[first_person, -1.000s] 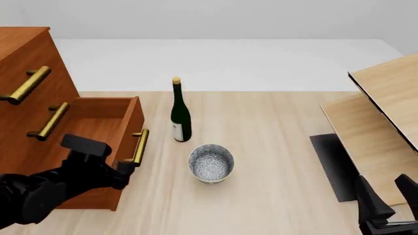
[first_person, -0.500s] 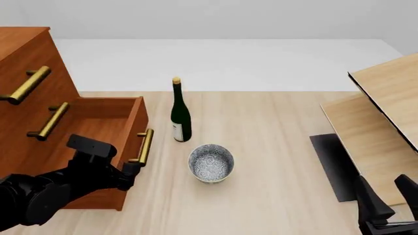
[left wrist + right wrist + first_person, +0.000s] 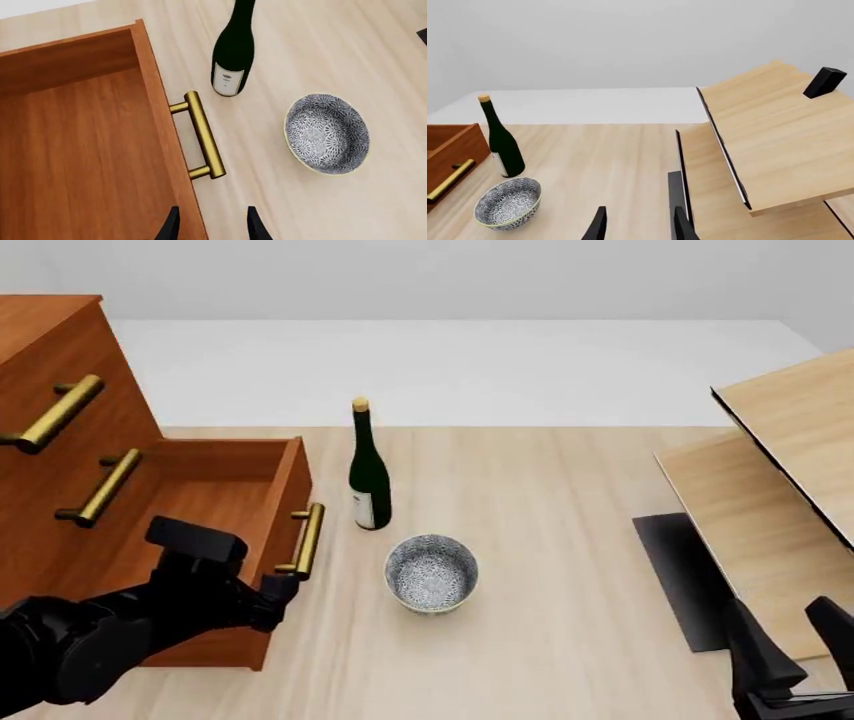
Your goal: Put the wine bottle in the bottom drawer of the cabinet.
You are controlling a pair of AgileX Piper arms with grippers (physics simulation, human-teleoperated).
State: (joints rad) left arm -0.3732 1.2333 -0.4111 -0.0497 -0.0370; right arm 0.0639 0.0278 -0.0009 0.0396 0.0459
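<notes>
Left wrist view: wine bottle (image 3: 233, 55) neck and cork cut off at 12 o'clock edge; bottom drawer (image 3: 80, 145) ran off frame at 9 and 6 o'clock. Left pincer (image 3: 211, 225) showed fingertips only. Front view: left arm (image 3: 94, 635) hid the drawer's near corner; cabinet (image 3: 54, 390) cropped at 9 o'clock. Right pincer (image 3: 794, 660) partly cut off at 5 o'clock corner. Bottle label text too small to read.

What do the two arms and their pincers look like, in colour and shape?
Both are matte black. The left arm is bulky and rounded, with a boxy block on top. The right pincer has two slim, tapered fingers. No cables or markings show.
</notes>
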